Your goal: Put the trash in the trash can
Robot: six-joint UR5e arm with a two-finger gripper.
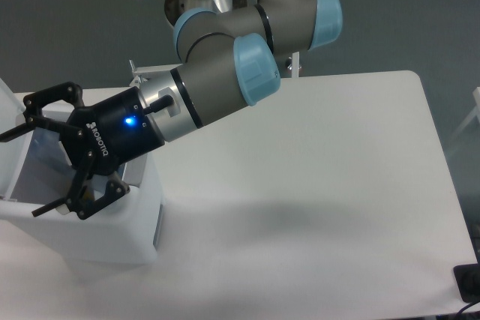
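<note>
**Open gripper hangs over the mouth of the bin**

The trash can (pixel 112 234), white and boxy with rounded corners, sits at the near left of the table (pixel 322 185), directly under the tool. Its front wall and right side face the camera, and a darker strip runs down the right side near the corner. The hinged lid (pixel 9 136) stands raised at the far left, just beyond the fingertips.

The gripper (pixel 19 170) reaches leftward and slightly downward over the bin's open top. Its black fingers (pixel 45 103) are spread wide, one pair high near the lid and the other low by the front rim, and nothing sits between them. The lower fingertips lie close to the rim; whether they touch it cannot be told. A blue light glows on the black gripper body, behind the fingers.

Inside the bin, below and between the spread fingers, the interior looks pale and bluish. No piece of trash can be made out there with any certainty, and the crushed bottle and the wrapper do not show on the table either.

Behind the tool, the grey wrist with its silver collar rises up and to the right into light blue joint caps (pixel 255 69). Beyond the arm, a small white upright piece (pixel 296 61) stands at the table's far edge
</note>
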